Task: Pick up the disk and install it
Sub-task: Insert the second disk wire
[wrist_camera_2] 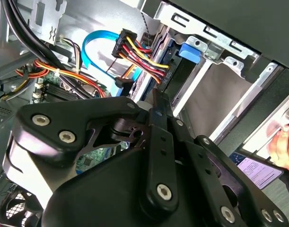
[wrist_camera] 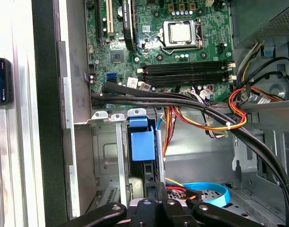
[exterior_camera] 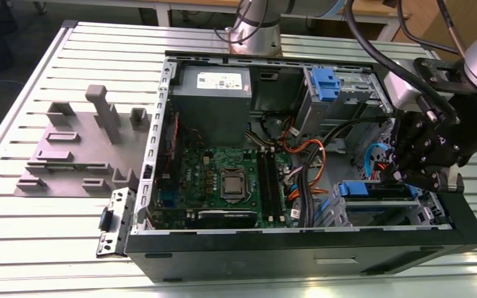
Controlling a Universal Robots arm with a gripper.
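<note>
The disk [exterior_camera: 377, 189] lies in the lower drive bay at the front right of the open computer case [exterior_camera: 305, 245], its blue rail facing up. Both wrist views look along it, past its blue tab [wrist_camera: 142, 144] [wrist_camera_2: 189, 49], which sits between the bay's metal walls. My black gripper [exterior_camera: 400, 177] hangs just over the disk's right end. Its fingers [wrist_camera_2: 156, 101] look pressed together into one narrow bar pointing at the disk. In the first wrist view the fingertips [wrist_camera: 156, 189] sit at the disk's near end; whether they touch it I cannot tell.
Red, yellow and black power wires [wrist_camera_2: 139, 54] and a blue flat cable [wrist_camera_2: 99, 38] run close beside the bay. The motherboard [exterior_camera: 230, 180], a grey power supply [exterior_camera: 213, 81] and an upper bay with a blue latch [exterior_camera: 325, 84] are inside the case. A grey fixture [exterior_camera: 81, 143] stands on the table.
</note>
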